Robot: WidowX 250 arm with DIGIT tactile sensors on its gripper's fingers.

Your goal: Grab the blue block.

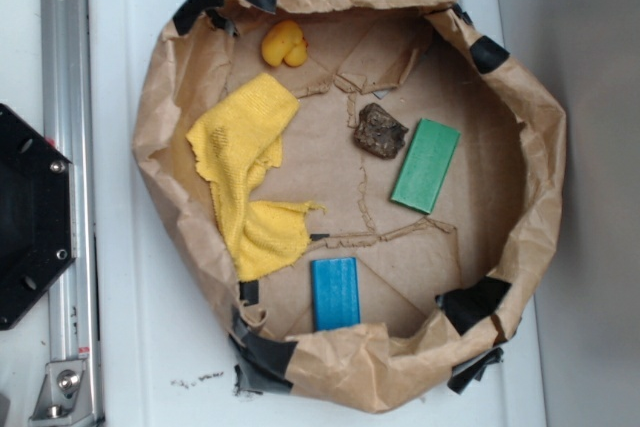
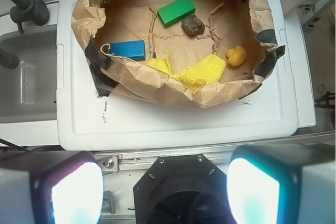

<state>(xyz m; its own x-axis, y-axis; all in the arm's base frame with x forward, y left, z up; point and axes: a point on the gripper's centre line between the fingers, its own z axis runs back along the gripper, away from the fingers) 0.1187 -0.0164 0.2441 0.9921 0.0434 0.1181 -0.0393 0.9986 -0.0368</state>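
The blue block (image 1: 335, 293) (image 2: 127, 50), apparently smooth, lies flat by the crumpled rim.

Block (image 1: 334, 293) in paper basin (image 1: 540, 127), near rim

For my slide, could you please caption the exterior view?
Blue block, green block and yellow cloth inside paper-walled bin.

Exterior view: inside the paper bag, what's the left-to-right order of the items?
Yellow cloth → blue block → brown lump → green block. The small yellow toy sits above the cloth's span, so it is left out.
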